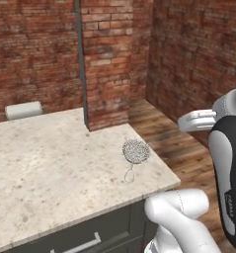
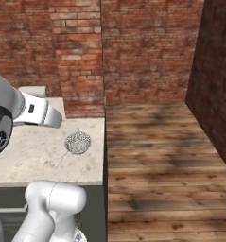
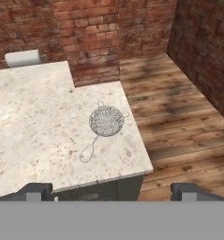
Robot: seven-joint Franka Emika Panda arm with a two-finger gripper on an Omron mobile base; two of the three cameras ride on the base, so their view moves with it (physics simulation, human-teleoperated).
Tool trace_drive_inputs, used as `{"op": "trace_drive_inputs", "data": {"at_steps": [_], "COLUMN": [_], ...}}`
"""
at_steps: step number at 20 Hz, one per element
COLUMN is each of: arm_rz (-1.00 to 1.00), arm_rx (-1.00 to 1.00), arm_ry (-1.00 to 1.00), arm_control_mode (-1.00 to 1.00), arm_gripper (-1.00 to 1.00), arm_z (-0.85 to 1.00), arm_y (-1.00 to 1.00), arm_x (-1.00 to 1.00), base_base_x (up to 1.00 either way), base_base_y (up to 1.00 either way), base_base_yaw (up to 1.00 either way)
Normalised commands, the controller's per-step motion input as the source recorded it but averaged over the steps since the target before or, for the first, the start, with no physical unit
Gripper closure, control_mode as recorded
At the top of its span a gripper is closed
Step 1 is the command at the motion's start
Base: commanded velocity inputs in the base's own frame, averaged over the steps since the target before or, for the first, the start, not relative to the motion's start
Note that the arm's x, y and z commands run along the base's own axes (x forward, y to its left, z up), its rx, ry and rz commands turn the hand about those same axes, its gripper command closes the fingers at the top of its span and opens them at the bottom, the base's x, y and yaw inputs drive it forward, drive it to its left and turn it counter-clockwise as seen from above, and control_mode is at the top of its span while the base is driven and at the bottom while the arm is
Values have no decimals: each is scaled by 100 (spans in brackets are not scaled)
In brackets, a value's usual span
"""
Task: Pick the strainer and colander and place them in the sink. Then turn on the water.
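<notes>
Speckled stone counter (image 3: pixel 33 122) (brick walls, plank floor); strainer (image 3: pixel 106 120) near corner; jaws wide apart, empty.

You saw the strainer (image 1: pixel 136 150) (image 2: pixel 77 142) (image 3: pixel 106 120) lying on the counter (image 1: pixel 50 168) (image 2: pixel 29 151) (image 3: pixel 33 126), near the counter's end corner that borders the wooden floor (image 1: pixel 178 148) (image 2: pixel 161 156) (image 3: pixel 179 122). Its wire handle (image 3: pixel 88 151) pointed from the basket toward the counter's front edge. Behind the strainer, the brick pillar (image 1: pixel 105 64) (image 2: pixel 76 56) (image 3: pixel 92 37) stood at the counter's rear edge. A roll (image 1: pixel 23 109) (image 3: pixel 22 58) lay at the rear of the counter against the wall, well apart from the strainer, on the other side of the pillar.
</notes>
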Motion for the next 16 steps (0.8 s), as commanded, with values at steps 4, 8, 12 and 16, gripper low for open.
{"op": "trace_drive_inputs", "data": {"at_steps": [4,8,12,16], "arm_rz": [0,0,0,0], "arm_rx": [0,0,0,0], "arm_ry": [0,0,0,0], "arm_control_mode": [100,100,100,100], "arm_gripper": [-100,-100,-100,-100], "arm_z": [0,0,0,0], "arm_y": [0,0,0,0], "arm_x": [0,0,0,0], "base_base_x": [29,27,33,31], "base_base_y": [72,44,0,32], "base_base_yaw": [0,-4,0,-19]}}
